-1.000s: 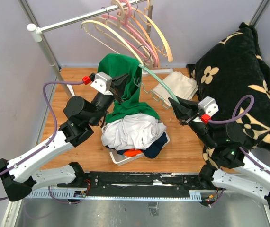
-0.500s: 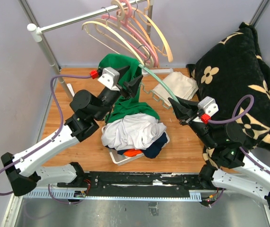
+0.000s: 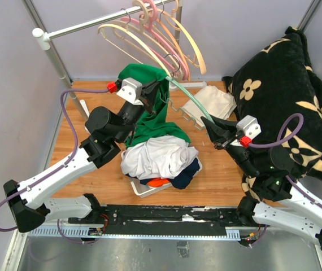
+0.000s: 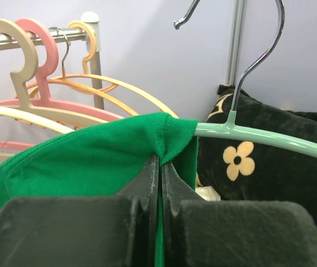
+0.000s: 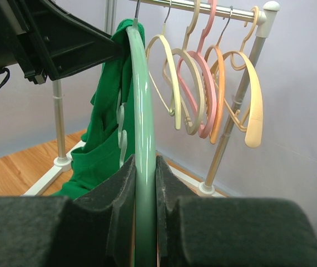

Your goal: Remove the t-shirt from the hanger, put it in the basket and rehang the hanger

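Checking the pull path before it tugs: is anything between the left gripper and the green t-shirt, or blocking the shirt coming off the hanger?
Nothing between them: the left gripper is shut on the green t-shirt collar. The collar is hooked over the mint hanger, held by the right gripper.

Lab test booth: plain grey walls (image 3: 246, 34) around a clothes rail (image 3: 87, 22).

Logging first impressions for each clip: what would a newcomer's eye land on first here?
The green t-shirt draped on a mint hanger at mid-table stands out, its collar pinched by the shut left tool while the right tool clamps the hanger's arm. Next comes the big black flowered cushion at the far right, then the empty pastel hangers on the rail at the back.
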Tool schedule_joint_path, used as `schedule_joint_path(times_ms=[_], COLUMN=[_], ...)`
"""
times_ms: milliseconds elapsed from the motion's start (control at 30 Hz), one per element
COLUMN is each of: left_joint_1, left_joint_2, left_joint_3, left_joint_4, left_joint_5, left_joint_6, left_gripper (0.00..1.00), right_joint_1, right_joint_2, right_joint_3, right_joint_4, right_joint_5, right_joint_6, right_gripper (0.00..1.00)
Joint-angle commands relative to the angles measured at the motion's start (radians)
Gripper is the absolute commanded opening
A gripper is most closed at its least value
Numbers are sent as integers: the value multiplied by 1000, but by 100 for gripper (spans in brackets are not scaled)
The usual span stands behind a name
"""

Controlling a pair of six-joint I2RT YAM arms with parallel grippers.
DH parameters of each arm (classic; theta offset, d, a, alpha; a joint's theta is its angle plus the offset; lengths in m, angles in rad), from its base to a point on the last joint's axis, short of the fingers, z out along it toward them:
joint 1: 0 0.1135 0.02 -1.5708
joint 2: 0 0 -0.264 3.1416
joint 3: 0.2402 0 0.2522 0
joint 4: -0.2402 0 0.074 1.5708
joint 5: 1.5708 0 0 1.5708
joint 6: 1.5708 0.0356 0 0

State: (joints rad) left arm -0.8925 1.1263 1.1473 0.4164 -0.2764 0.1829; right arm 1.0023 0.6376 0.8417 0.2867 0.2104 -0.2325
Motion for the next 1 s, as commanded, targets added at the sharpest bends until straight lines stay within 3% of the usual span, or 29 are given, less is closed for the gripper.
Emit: schedule_joint_path(times_ms=[0,233,367,600,967], left_joint_1=[0,0,0,32,158], left_joint_2=[-34,-69,-60,85,220], left_joint_3=[30,32,60,268,420], left_joint_4=[54,51,53,-43,-208], left_joint_5=[-18,-28,-139,-348,-387], left_joint_6=[2,-3,23,147,125], left_gripper=[0,1,1,0,1], right_joint_1=[-24,-24,-24,-23,-24], right_joint_2=[-21,-33,-37,-91,-273], right_joint_3=[2,-1,-1,-1,16], right_joint_4=[90,85,77,16,-110], right_joint_5=[1,9,8,-32,-42], right_joint_6=[3,-3,-2,-7,-34], right_gripper=[1,1,1,1,1])
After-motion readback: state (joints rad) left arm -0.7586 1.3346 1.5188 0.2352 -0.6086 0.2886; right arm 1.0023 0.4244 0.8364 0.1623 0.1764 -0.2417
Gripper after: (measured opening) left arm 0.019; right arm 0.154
